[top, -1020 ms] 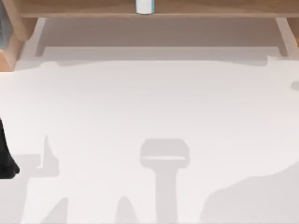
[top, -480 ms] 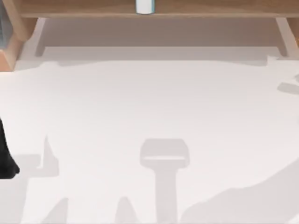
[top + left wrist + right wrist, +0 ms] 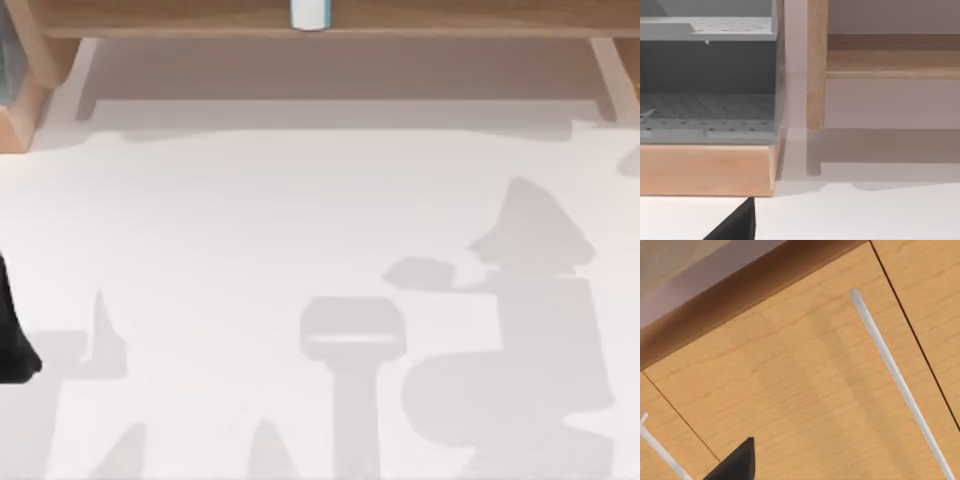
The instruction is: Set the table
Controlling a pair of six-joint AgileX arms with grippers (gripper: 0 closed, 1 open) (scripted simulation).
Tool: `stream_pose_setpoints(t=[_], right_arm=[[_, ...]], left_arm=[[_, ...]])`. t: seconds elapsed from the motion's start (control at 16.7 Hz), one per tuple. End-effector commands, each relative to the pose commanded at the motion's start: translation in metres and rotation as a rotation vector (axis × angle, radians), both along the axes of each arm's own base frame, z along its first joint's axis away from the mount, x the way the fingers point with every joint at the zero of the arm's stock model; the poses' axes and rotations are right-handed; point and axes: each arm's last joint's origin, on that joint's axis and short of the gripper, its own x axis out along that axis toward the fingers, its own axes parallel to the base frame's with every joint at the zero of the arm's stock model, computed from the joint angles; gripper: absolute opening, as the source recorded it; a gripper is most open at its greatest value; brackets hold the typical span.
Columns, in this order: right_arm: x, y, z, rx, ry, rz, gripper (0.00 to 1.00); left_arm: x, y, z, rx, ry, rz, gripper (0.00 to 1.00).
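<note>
The table (image 3: 250, 220) is a broad white top crossed by grey shadows. A black piece of my left arm (image 3: 12, 345) sits at the table's left edge. In the left wrist view a black part of my left gripper (image 3: 736, 226) hangs just over the white table (image 3: 865, 210), near a wooden-based rack. In the right wrist view a black part of my right gripper (image 3: 737, 462) faces light wooden cabinet doors (image 3: 805, 380) with slim silver handles (image 3: 900, 380). My right arm casts a large shadow (image 3: 520, 340) on the table's right half.
A wooden shelf (image 3: 330, 25) runs along the table's far side, with a white and blue container (image 3: 310, 14) on it. A grey perforated rack (image 3: 707, 100) on a wooden base (image 3: 705, 170) stands at the far left, beside a wooden post (image 3: 816, 65).
The right arm's shadow has swept from the table's lower right corner up and leftward and now covers much of the right half. The left arm has stayed put.
</note>
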Motion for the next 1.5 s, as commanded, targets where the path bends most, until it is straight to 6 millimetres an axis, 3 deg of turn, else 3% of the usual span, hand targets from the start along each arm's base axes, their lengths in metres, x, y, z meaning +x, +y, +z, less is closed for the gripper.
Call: stream_pose_setpoints(t=[0.18, 0.3, 0.48, 0.6, 0.84, 1.02, 1.5], right_arm=[[-0.071, 0.035, 0.035, 0.207, -0.061, -0.012, 1.0], [-0.118, 0.055, 0.039, 0.355, -0.1, -0.008, 1.0], [-0.176, 0.075, 0.021, 0.579, -0.137, 0.01, 1.0], [-0.201, 0.083, -0.002, 0.721, -0.139, 0.021, 1.0], [-0.222, 0.09, -0.049, 0.947, -0.095, 0.025, 1.0], [-0.224, 0.093, -0.071, 1.037, -0.062, 0.017, 1.0], [-0.225, 0.093, -0.073, 1.047, -0.057, 0.015, 1.0]], left_arm=[[0.0, 0.0, 0.0, 0.0, 0.0, 0.0, 1.0], [0.0, 0.0, 0.0, 0.0, 0.0, 0.0, 1.0], [0.0, 0.0, 0.0, 0.0, 0.0, 0.0, 1.0], [0.0, 0.0, 0.0, 0.0, 0.0, 0.0, 1.0], [0.0, 0.0, 0.0, 0.0, 0.0, 0.0, 1.0], [0.0, 0.0, 0.0, 0.0, 0.0, 0.0, 1.0], [0.0, 0.0, 0.003, -0.001, -0.006, -0.002, 1.0]])
